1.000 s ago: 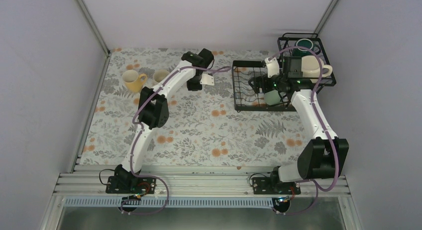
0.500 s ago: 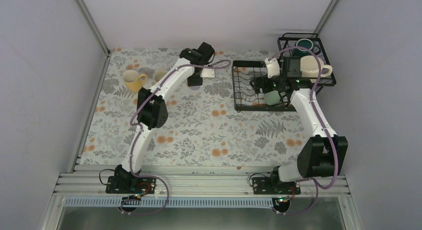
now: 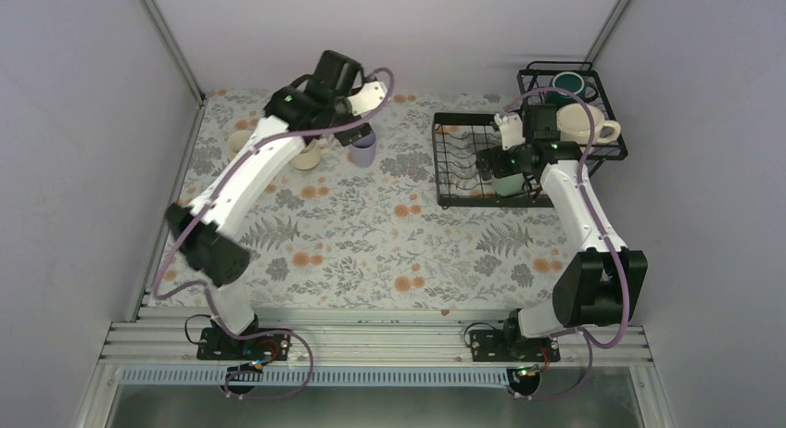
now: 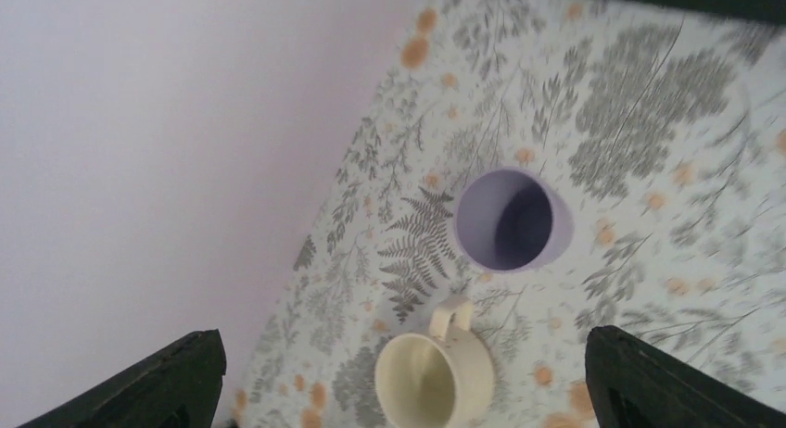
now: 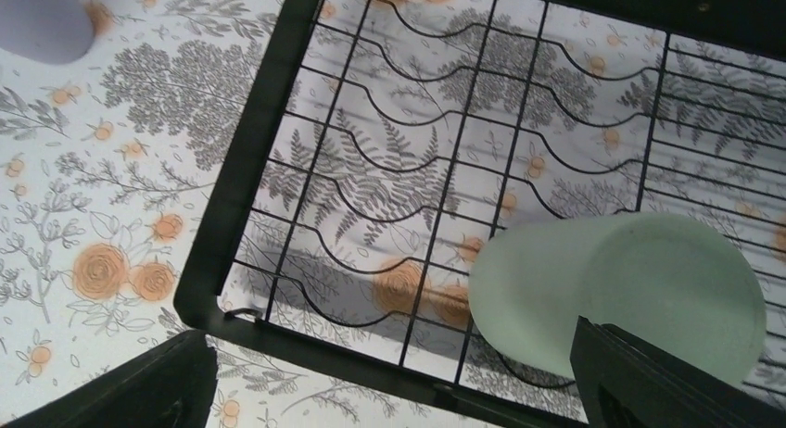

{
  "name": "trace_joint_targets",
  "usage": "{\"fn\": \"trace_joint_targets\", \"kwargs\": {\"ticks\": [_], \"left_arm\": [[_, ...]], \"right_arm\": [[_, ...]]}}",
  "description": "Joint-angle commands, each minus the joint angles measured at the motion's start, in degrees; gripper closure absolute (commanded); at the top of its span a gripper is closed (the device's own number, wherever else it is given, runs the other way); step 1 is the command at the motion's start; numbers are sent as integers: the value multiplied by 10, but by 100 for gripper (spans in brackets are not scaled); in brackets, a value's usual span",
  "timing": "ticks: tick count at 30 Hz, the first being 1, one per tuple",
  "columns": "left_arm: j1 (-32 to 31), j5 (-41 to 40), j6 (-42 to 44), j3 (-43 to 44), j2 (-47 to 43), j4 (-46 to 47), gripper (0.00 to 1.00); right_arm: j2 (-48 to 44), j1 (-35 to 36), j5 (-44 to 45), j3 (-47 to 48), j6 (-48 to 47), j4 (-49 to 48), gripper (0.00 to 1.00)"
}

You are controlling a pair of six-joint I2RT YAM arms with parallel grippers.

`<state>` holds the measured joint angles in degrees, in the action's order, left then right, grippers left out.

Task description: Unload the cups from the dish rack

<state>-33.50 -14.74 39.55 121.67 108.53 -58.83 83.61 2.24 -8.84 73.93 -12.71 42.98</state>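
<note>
1. L gripper (image 4: 403,340): fingers spread wide, holding nothing, raised above the table (image 3: 389,243).
2. Below it: lavender cup (image 4: 513,220) upright on the floral cloth. Cream mug (image 4: 434,380) just beside it, also upright, handle pointing at the lavender cup.
3. R gripper (image 5: 394,345): fingers wide apart, nothing gripped, over the tray part of the dish rack (image 5: 241,215).
4. Mint cup (image 5: 630,294) sits tilted in the tray near a corner, right by one R finger; can't tell if they touch.
5. Basket (image 3: 556,68) at the rack's far right end holds a dark green mug (image 3: 565,81) & a second cream mug (image 3: 582,124).
</note>
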Motion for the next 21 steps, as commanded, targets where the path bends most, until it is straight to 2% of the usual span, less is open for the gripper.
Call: {"fn": "trace_joint_targets", "kwargs": {"ticks": [1, 4, 6, 14, 21], "left_arm": [[0, 44, -74, -174, -120, 229, 2], [1, 37, -94, -272, -172, 312, 1], [3, 34, -103, -312, -187, 333, 1], [7, 42, -105, -413, -217, 386, 1], [34, 65, -102, -463, -247, 418, 1]], "right_arm": [[7, -7, 93, 31, 9, 24, 2], [12, -5, 135, 35, 20, 19, 3], [17, 5, 167, 30, 17, 15, 3], [54, 42, 197, 33, -24, 6, 1], [111, 78, 337, 75, -8, 17, 0]]}}
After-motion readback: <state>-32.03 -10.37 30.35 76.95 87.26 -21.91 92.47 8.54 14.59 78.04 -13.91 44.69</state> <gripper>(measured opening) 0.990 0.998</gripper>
